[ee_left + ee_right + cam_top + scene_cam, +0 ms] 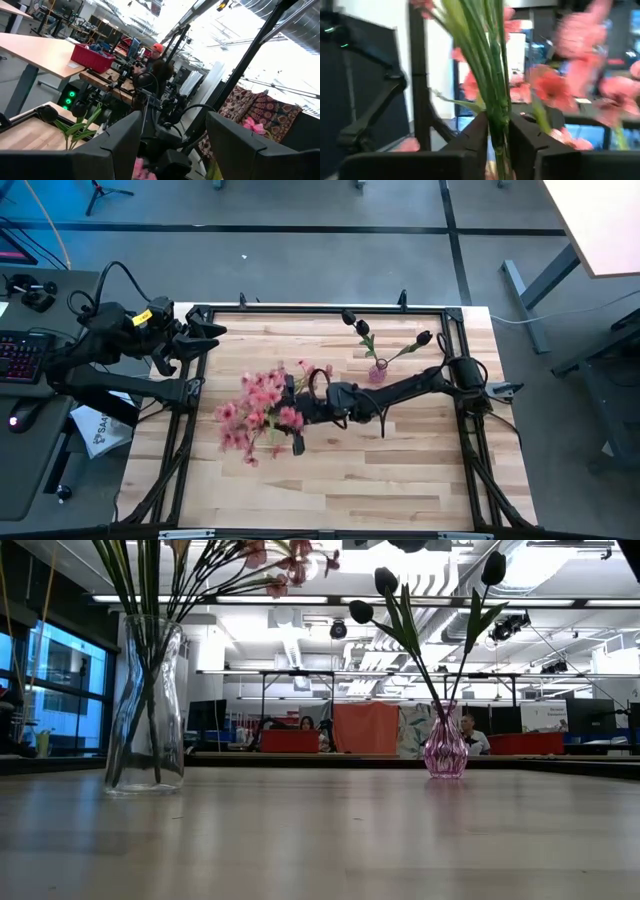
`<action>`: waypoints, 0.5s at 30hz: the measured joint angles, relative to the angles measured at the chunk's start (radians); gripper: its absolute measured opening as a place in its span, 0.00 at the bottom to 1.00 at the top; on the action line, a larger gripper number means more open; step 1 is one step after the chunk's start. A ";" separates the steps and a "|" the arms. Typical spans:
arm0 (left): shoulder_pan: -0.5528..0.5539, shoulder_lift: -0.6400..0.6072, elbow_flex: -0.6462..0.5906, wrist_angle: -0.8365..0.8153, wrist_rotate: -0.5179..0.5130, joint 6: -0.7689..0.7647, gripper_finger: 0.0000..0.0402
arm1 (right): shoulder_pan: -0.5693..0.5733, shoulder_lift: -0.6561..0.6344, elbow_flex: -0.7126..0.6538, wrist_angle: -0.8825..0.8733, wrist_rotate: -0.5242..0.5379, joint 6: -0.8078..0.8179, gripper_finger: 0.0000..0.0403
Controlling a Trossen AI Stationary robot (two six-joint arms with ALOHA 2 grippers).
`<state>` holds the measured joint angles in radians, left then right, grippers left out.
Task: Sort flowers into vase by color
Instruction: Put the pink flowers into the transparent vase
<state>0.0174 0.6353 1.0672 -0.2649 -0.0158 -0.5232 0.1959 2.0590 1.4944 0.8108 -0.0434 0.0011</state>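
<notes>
A bunch of pink flowers stands on long green stems in a tall clear glass vase left of the table's middle. My right gripper reaches in among the blossoms and is shut on the stems. A small pink-purple vase stands at the far right and holds dark tulip buds with green leaves. It also shows in the low view. My left gripper is open and empty above the table's far left corner, and its own view shows the gap between its fingers. My right gripper pinches the bundle of green stems between its two fingers, below the blossoms. The fingers come level from the table's right side and lie across the stems. The stems stand upright, with their lower ends in the clear glass vase.
A black frame runs round the wooden table. The near half of the table holds no objects. A keyboard and other gear lie on a desk beyond the left edge. People sit in the room behind the table.
</notes>
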 joint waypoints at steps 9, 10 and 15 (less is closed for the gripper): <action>0.000 -0.001 0.000 0.000 0.004 0.000 0.53 | 0.000 -0.081 0.000 -0.242 0.062 0.019 0.47; 0.000 -0.002 0.000 0.000 0.004 0.000 0.53 | 0.000 -0.094 0.000 -0.282 0.062 0.015 0.51; 0.000 -0.002 0.000 0.000 0.005 0.000 0.53 | 0.000 -0.178 0.000 -0.470 0.059 0.001 0.66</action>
<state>0.0174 0.6338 1.0672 -0.2649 -0.0113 -0.5232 0.1959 1.8807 1.4944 0.3408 0.0152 0.0021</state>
